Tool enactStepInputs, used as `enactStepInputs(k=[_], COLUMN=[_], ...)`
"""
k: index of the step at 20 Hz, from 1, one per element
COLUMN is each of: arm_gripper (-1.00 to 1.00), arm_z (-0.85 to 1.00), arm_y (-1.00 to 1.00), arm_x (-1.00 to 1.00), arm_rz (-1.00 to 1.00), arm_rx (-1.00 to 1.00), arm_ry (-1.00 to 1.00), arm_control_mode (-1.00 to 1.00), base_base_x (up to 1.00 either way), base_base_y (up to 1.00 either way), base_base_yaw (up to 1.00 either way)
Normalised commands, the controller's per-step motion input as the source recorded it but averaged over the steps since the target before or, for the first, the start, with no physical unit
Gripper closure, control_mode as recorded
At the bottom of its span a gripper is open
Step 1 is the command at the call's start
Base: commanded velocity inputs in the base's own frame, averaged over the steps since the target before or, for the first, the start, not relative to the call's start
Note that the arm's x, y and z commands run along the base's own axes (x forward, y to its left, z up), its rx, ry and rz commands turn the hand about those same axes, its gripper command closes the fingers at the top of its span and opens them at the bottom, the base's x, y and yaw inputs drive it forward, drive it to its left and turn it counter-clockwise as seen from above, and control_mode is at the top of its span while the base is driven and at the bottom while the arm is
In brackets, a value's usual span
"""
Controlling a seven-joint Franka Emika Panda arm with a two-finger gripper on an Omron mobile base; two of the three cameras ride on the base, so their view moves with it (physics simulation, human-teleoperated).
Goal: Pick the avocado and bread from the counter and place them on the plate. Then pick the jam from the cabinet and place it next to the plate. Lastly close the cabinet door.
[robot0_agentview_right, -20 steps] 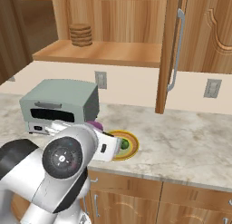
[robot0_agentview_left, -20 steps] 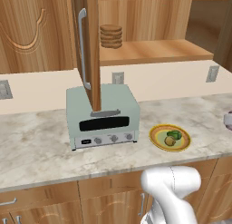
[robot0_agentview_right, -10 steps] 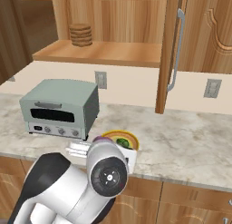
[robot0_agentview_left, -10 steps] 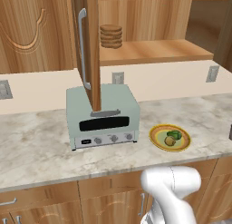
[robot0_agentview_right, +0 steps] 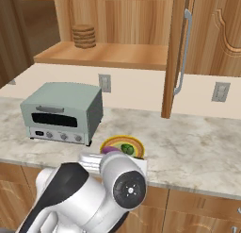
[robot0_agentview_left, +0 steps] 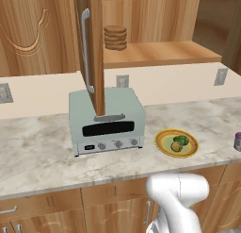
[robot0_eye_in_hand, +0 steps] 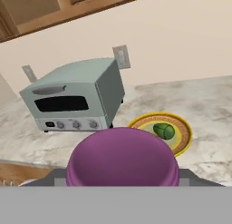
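Here, the jam [robot0_eye_in_hand: 121, 157] is seen large at the lower centre of the hand view, with a grey finger piece pressed against each of its sides, so the gripper [robot0_eye_in_hand: 121, 181] is clamped on the jar. In the right base view the purple jar [robot0_agentview_right: 110, 151] is glimpsed at the lower centre, just above the white hand and in front of the plate [robot0_agentview_right: 123, 138].

Behind the jam in the hand view, right of centre, the plate [robot0_eye_in_hand: 181, 137] is laid on the counter [robot0_eye_in_hand: 213, 105], and the avocado [robot0_eye_in_hand: 164, 130] is seen on it. In the left base view the avocado [robot0_agentview_left: 182, 140] and the bread [robot0_agentview_left: 177, 146] are shown touching each other on the plate [robot0_agentview_left: 162, 143], right of centre on the counter [robot0_agentview_left: 37, 152].

A pale green toaster oven [robot0_agentview_left: 106, 119] is set near the plate, towards the left of that frame. Above it the cabinet door [robot0_agentview_left: 96, 48] is swung open and seen nearly edge-on, with its silver handle [robot0_agentview_left: 84, 53] on the left face. On the cabinet shelf [robot0_agentview_left: 160, 53], at upper centre, a stack of flat brown discs [robot0_agentview_left: 115, 37] is kept.
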Motion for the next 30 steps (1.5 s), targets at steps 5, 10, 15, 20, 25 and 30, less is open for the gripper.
enactStepInputs(k=[5, 10, 15, 20, 25, 30], arm_gripper=[1.0, 1.0, 1.0, 1.0, 1.0, 1.0], arm_z=[-0.27, -0.5, -0.43, -0.33, -0.17, -0.18], arm_y=[0.0, 0.0, 0.0, 0.0, 0.0, 0.0], arm_x=[0.16, 0.01, 0.11, 0.24, 0.24, 0.04], arm_rz=[0.0, 0.03, 0.07, 0.07, 0.01, 0.0], arm_rx=[-0.06, -0.07, -0.06, -0.06, -0.07, -0.01], arm_ry=[-0.03, -0.03, -0.14, -0.09, -0.07, -0.07], arm_control_mode=[-1.0, -1.0, -1.0, -1.0, -1.0, -1.0], base_base_x=[0.0, 0.0, 0.0, 0.0, 0.0, 0.0], base_base_y=[0.0, 0.0, 0.0, 0.0, 0.0, 0.0], base_base_yaw=[0.0, 0.0, 0.0, 0.0, 0.0, 0.0])
